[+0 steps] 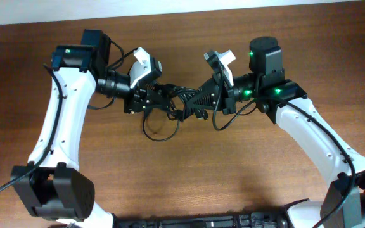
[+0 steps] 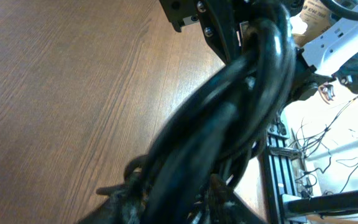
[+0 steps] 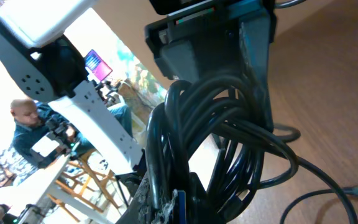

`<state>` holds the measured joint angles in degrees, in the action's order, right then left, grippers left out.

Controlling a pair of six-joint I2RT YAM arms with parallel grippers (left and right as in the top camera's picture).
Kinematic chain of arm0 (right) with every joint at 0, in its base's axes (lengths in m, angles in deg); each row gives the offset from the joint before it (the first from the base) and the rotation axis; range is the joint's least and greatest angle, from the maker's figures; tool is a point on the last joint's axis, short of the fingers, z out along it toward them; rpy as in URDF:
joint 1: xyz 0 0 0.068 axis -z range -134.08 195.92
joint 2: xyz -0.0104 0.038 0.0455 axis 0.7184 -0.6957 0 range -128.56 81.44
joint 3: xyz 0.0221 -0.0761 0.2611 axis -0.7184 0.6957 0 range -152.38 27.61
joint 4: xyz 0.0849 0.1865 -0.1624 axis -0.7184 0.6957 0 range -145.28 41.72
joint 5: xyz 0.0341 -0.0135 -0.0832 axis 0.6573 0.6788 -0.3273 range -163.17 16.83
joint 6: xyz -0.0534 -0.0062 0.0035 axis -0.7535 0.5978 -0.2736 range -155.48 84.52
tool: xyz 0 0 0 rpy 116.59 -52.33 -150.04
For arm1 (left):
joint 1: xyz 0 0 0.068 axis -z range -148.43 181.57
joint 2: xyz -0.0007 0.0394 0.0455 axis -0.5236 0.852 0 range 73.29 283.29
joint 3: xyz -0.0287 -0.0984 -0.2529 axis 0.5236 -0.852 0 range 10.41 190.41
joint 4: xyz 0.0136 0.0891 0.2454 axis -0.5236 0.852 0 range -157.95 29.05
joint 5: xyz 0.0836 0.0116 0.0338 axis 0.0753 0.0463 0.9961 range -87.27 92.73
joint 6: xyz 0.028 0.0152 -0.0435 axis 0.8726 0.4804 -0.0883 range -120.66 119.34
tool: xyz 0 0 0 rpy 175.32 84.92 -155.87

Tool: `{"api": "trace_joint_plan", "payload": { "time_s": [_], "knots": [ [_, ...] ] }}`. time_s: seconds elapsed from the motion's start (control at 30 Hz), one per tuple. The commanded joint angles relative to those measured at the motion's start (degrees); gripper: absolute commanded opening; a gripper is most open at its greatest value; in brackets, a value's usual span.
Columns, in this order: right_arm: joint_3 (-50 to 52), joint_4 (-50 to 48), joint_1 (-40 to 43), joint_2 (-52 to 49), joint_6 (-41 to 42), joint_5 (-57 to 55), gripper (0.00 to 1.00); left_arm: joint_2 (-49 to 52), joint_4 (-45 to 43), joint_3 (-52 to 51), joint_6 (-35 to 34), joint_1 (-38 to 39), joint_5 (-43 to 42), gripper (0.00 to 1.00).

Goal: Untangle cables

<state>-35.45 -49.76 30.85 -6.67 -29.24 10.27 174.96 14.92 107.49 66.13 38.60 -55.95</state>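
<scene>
Overhead, the right jaws are closed down and the left jaws still closing on one cable bundle (image 1: 176, 101) held between them near mid-table: the left gripper (image 1: 149, 99) is at its left end, the right gripper (image 1: 201, 102) its right. It is a single knot of several glossy, round black cords twisted together. One slack loop (image 1: 157, 134) droops from it in the air above the brown wood-grain table (image 1: 189, 177). Behind the grippers run two smooth white shells, the left arm (image 1: 62, 114) and the right arm (image 1: 315, 139).
</scene>
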Motion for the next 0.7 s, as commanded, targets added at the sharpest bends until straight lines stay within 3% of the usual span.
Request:
{"api": "trace_joint_plan", "payload": {
  "time_s": [0.0, 0.07, 0.23, 0.27, 0.3, 0.33, 0.43, 0.53, 0.57, 0.6, 0.67],
  "knots": [
    [0.1, -0.4, 0.1, 1.4, -0.2, 1.5, 0.04, -1.1, 0.1, 0.3, 1.0, 2.1, -1.6, 0.19],
    [0.1, -0.4, 0.1, 1.4, -0.2, 1.5, 0.04, -1.1, 0.1, 0.3, 1.0, 2.3, 0.5, 0.0],
    [0.1, -0.4, 0.1, 1.4, -0.2, -0.4, 0.04, -1.1, 0.1, 0.3, -1.9, 2.3, 1.1, 0.0],
    [0.1, -0.2, 0.1, 1.4, -0.2, -3.1, 0.13, -1.1, 0.0, 0.3, -4.4, 2.3, 2.7, 0.0],
    [0.1, 0.3, 0.1, 1.4, -0.2, -7.0, 0.29, -1.1, -0.3, 0.3, -7.3, 2.2, 4.9, 0.0],
    [0.1, 0.5, 0.1, 1.4, -0.2, -11.0, 0.52, -1.1, -1.9, 0.3, -13.7, 1.8, 8.7, 0.0],
    [0.1, 2.6, 0.1, 1.4, 0.8, -21.8, 0.74, -1.1, -7.7, 0.3, -30.6, 1.3, 17.2, 0.0],
    [0.1, 2.6, 0.1, 1.4, 3.8, -22.9, 0.82, -1.1, -14.2, 0.3, -44.7, 1.6, 25.6, 0.0],
    [0.1, 2.6, 0.1, 1.4, 6.8, -24.2, 0.84, -1.1, -16.4, 0.3, -52.3, 1.7, 31.6, 0.0],
    [0.1, 2.6, -0.1, 1.4, 10.0, -25.5, 0.83, -1.1, -16.9, 0.3, -54.6, 1.9, 33.1, 0.0],
    [0.1, 2.5, -1.7, 1.0, 20.2, -32.0, 0.54, -1.1, -16.9, 0.3, -55.0, 2.8, 33.0, 0.0]
  ]
}}
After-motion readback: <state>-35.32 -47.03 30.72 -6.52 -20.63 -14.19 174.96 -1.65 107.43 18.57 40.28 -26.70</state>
